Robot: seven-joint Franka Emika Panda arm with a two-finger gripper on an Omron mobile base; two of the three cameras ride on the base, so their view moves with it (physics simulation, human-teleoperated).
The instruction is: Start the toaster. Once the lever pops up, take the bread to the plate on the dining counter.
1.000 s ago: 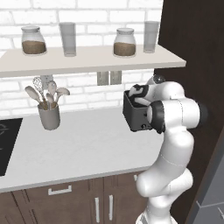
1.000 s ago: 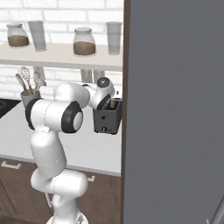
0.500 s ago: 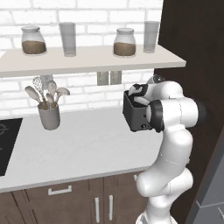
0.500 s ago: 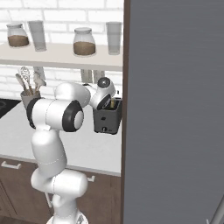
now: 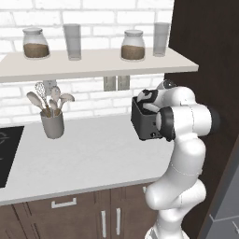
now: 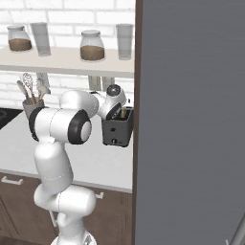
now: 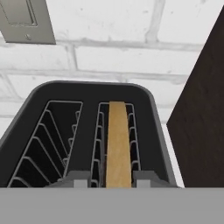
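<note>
The dark grey toaster [image 5: 144,125] [image 6: 116,133] stands at the right end of the light counter, against a dark wood panel. From above, its rim [image 7: 87,86] frames two slots. The bread [image 7: 119,144], a tan slice on edge, sits in the right-hand slot. My gripper [image 7: 112,180] hangs straight over that slot, with one fingertip on each side of the slice. In the base views my hand [image 5: 148,103] [image 6: 115,106] sits on top of the toaster. The plate and the dining counter are out of view.
A dark wood panel [image 5: 205,56] rises right beside the toaster. A shelf [image 5: 93,63] with jars and glasses runs low overhead. A utensil crock [image 5: 52,123] stands at the left, and a black cooktop [image 5: 7,154] beyond it. A wall switch [image 7: 26,19] is behind the toaster.
The jaws are still open around the slice in the toaster. The arm, the toaster and the base have stayed where they were.
</note>
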